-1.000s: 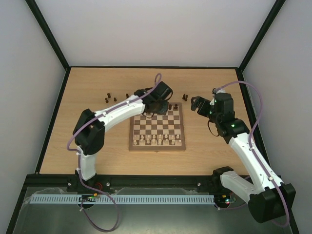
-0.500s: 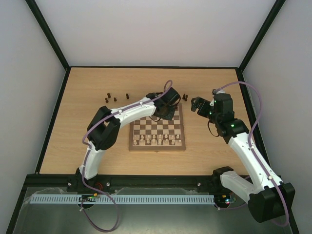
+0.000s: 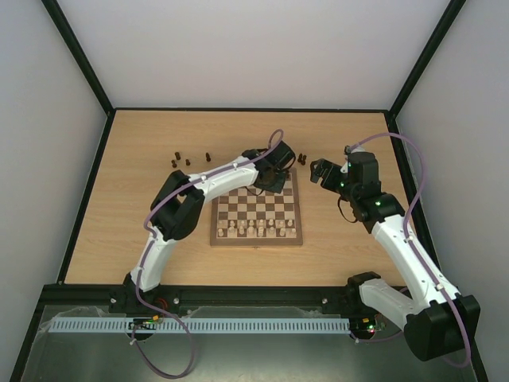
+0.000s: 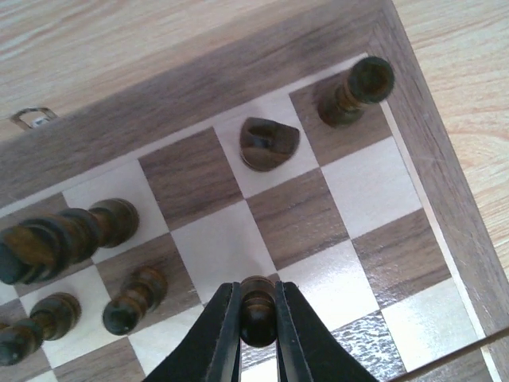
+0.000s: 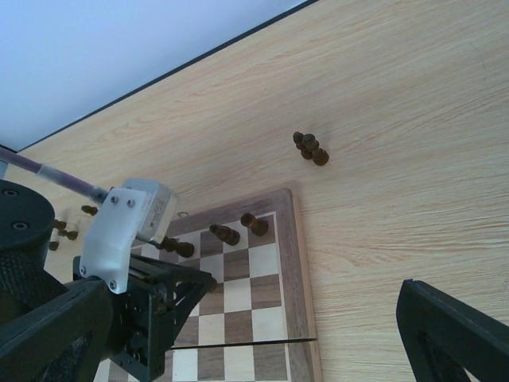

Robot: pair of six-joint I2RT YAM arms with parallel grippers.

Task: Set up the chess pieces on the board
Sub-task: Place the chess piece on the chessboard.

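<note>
Board: square wooden chessboard with light and dark brown squares (image 3: 256,242), flat in the middle of the light wooden table (image 3: 135,215).
Left gripper (image 4: 258,291): black fingers pressed on one tiny dark brown wooden pawn (image 4: 258,312), low over the squares near the board's far right corner; cannot tell if the pawn touches a square.
Right gripper (image 3: 318,170): spread wide, nothing in it, near the board's far right corner.
Dark pieces on the board: round-topped piece (image 4: 354,89) in the corner square, knight (image 4: 269,143) next to it, more further left (image 4: 67,237).
Loose dark pieces: a few (image 3: 188,162) on the table past the far left corner, a little clump (image 5: 310,149) past the far right corner.
Pale cream pieces (image 3: 254,229): along the near rows.
</note>
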